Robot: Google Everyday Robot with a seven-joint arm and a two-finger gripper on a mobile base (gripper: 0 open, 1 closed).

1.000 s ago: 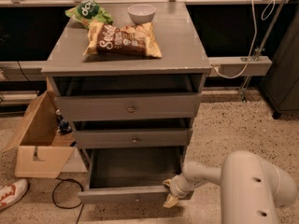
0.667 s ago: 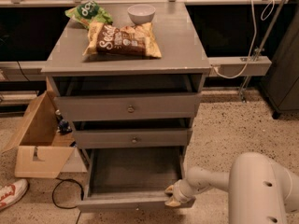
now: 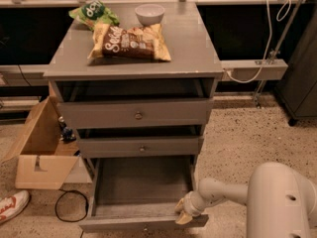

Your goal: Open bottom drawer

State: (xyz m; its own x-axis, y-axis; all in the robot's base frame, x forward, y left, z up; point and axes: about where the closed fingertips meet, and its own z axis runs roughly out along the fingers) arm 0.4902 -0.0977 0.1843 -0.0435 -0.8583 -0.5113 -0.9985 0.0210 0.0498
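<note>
The bottom drawer (image 3: 141, 223) of the grey cabinet is pulled far out, and its empty grey inside (image 3: 141, 185) shows from above. Its slim front panel runs along the lower edge of the view; its knob is visible. My gripper (image 3: 182, 213) is at the right end of that front panel, on the end of my pale arm (image 3: 223, 192), which comes in from the lower right. The middle drawer (image 3: 142, 148) and the top drawer (image 3: 138, 115) above it are closed, each with a small round knob.
On the cabinet top (image 3: 190, 48) lie a brown snack bag (image 3: 130, 42), a green bag (image 3: 94, 14) and a white bowl (image 3: 149, 13). An open cardboard box (image 3: 39, 150), a black cable loop (image 3: 72, 207) and a shoe (image 3: 12, 207) are on the floor at the left. My arm (image 3: 285, 202) fills the lower right.
The bottom drawer has slid further out toward the camera, and my gripper has moved back with its front panel.
</note>
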